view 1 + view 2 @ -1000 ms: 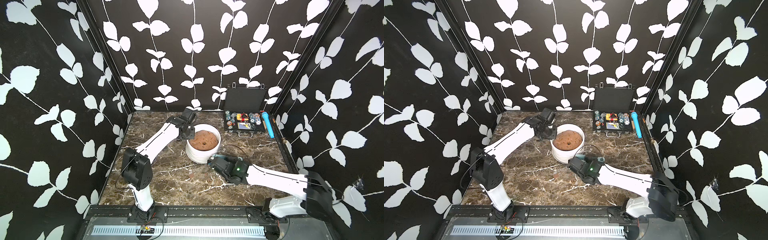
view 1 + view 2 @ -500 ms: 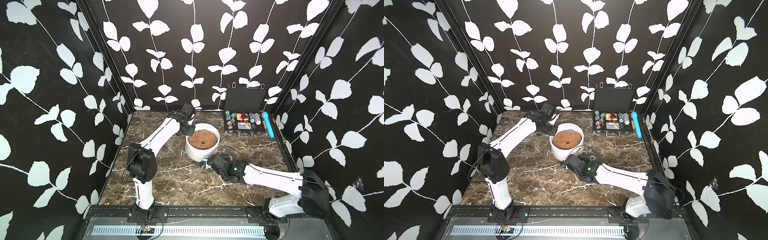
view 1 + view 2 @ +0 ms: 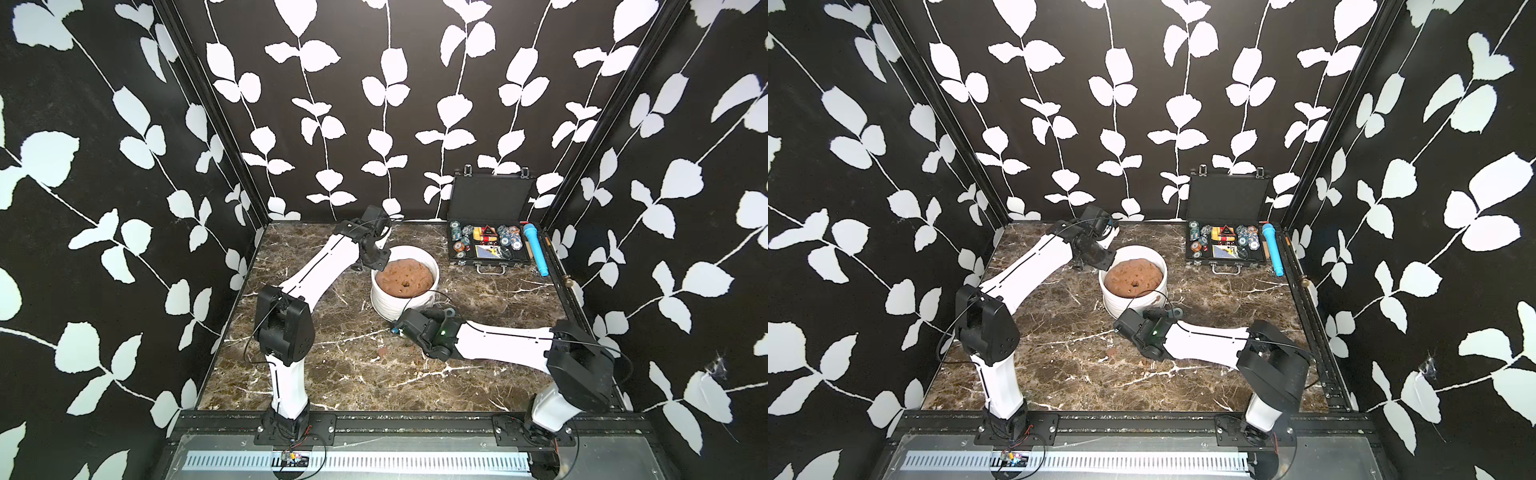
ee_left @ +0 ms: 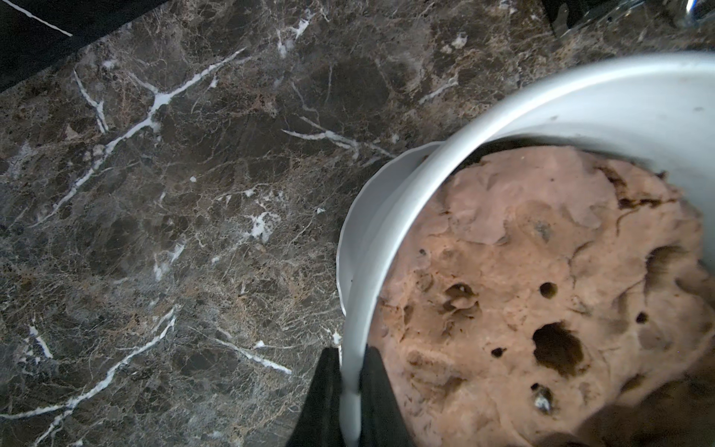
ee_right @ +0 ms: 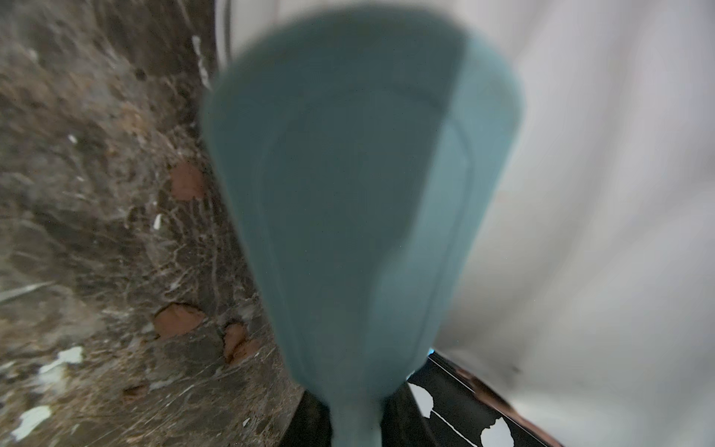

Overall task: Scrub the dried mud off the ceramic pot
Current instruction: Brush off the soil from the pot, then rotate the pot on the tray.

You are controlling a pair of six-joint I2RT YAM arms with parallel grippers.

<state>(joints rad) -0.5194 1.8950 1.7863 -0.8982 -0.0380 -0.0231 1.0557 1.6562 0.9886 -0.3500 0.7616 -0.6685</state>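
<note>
The ceramic pot (image 3: 390, 305) is white and ribbed and stands mid-table, filled with a brown soil mound (image 3: 405, 277). My left gripper (image 3: 376, 259) is at its far-left rim. In the left wrist view this left gripper (image 4: 351, 371) is shut on the rim (image 4: 387, 216), one finger outside and one over the soil. My right gripper (image 3: 399, 328) is low at the pot's front wall. In the right wrist view the right gripper (image 5: 356, 418) is shut on a blurred teal brush (image 5: 348, 193) beside the white wall (image 5: 599, 193). Flakes of dried mud (image 5: 178, 319) lie on the marble.
An open black case of chips (image 3: 490, 245) sits at the back right with a blue cylinder (image 3: 536, 249) beside it. A reddish flake (image 3: 382, 351) lies on the table in front of the pot. Patterned walls enclose three sides. A thin cable loops at the pot's front right.
My right gripper has slid left along the pot's front wall with the brush. My left arm's elbow shifted slightly right and back; its gripper stays on the rim.
</note>
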